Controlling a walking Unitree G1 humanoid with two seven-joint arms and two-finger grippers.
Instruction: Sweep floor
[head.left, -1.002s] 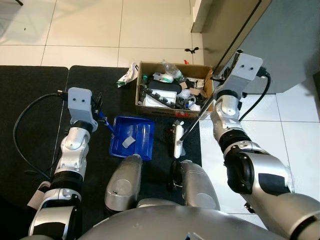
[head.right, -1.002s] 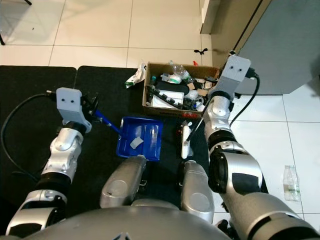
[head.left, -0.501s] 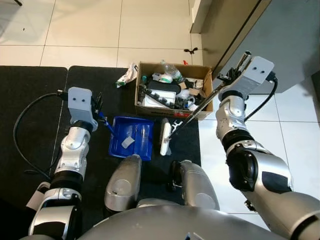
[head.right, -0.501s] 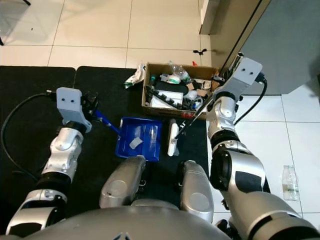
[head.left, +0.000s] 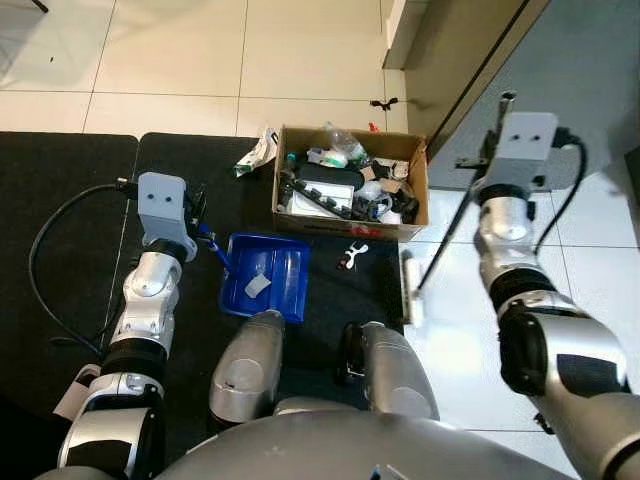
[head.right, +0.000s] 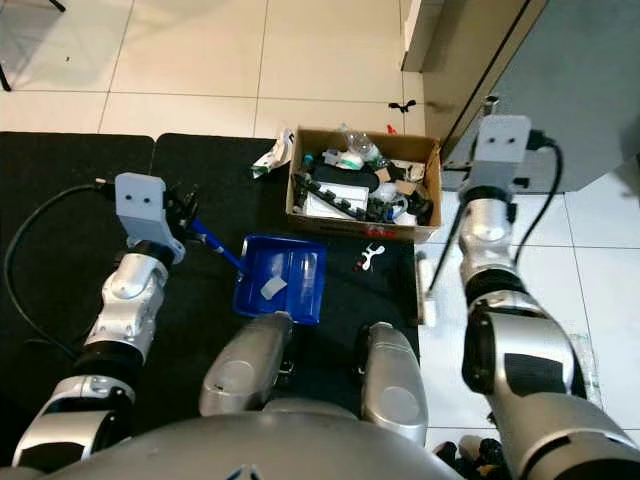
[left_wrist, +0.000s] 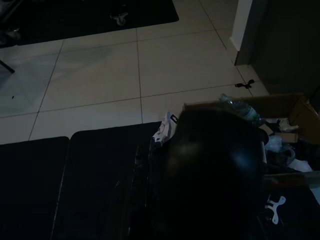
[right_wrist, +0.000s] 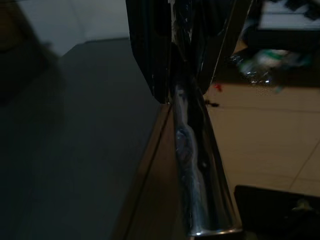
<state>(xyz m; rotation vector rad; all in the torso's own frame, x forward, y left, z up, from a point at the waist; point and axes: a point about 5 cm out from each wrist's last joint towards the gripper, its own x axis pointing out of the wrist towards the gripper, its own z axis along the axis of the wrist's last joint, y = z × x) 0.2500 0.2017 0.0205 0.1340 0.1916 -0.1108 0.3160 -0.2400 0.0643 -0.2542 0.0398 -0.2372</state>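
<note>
I find nothing I can read here — no word, brand, number or sign comes out sharp enough. The wrappers and bottles in the cardboard box (head.left: 350, 183) carry print, and so does the crumpled packet (head.left: 256, 151) lying beside it on the black mat (head.left: 70, 180) — but all of it is too small and blurred for me to make out

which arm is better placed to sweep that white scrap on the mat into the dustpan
Right: its claw holds the broom, beside the white scrap. The left claw holds the blue dustpan.
</note>
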